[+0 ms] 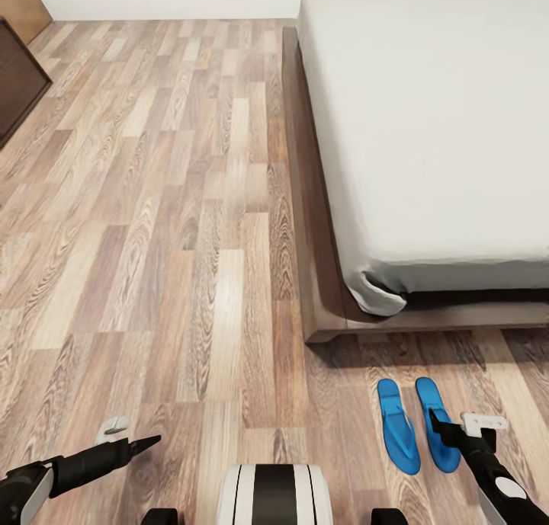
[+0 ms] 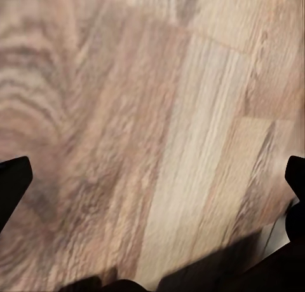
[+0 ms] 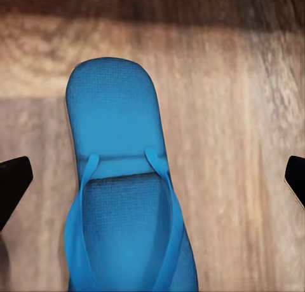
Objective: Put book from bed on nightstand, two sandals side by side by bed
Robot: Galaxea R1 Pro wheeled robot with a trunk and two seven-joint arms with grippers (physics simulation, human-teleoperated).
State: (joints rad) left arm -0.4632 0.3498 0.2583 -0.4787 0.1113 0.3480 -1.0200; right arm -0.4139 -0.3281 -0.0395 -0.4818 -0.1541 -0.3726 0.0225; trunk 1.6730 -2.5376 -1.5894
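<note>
Two bright blue sandals lie side by side on the wood floor just off the foot of the bed point(image 1: 314, 281), the left sandal point(image 1: 397, 427) and the right sandal point(image 1: 433, 403). My right gripper point(image 1: 456, 432) hovers open over the right sandal point(image 3: 114, 114), its dark fingertips point(image 3: 14, 177) spread wide on either side without touching it. My left gripper point(image 1: 146, 441) hangs low over bare floor at the lower left, open with nothing between its fingertips point(image 2: 13, 177). The book is out of view and only a sliver of the nightstand shows behind the bed; the pale mattress point(image 1: 427, 129) is bare.
A long dark-wood cabinet point(image 1: 17, 83) stands against the wall at the far left. Wide plank floor point(image 1: 175, 205) stretches between it and the bed frame. My base point(image 1: 274, 494) sits at the lower middle.
</note>
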